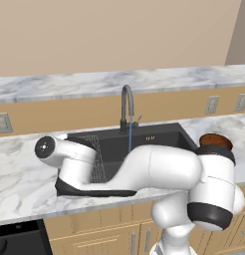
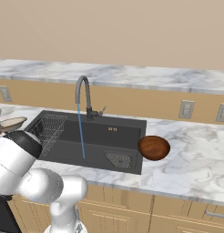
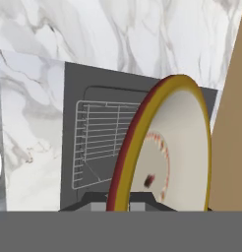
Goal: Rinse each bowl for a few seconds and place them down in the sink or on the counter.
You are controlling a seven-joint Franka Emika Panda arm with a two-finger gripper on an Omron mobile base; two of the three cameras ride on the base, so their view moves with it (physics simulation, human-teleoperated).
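2 bowls are at stake, and water already runs from the tap into the sink, ready for rinsing. Largest, the desk carries the reddish-brown bowl upright at the sink's right edge, well away from the jaws. Those jaws are clenched on the rim of the tan bowl, held over the desk beside the sink's wire rack; in the hand view it appears edge-on, its cream inside facing sideways.

Beige wall, light wooden cabinets
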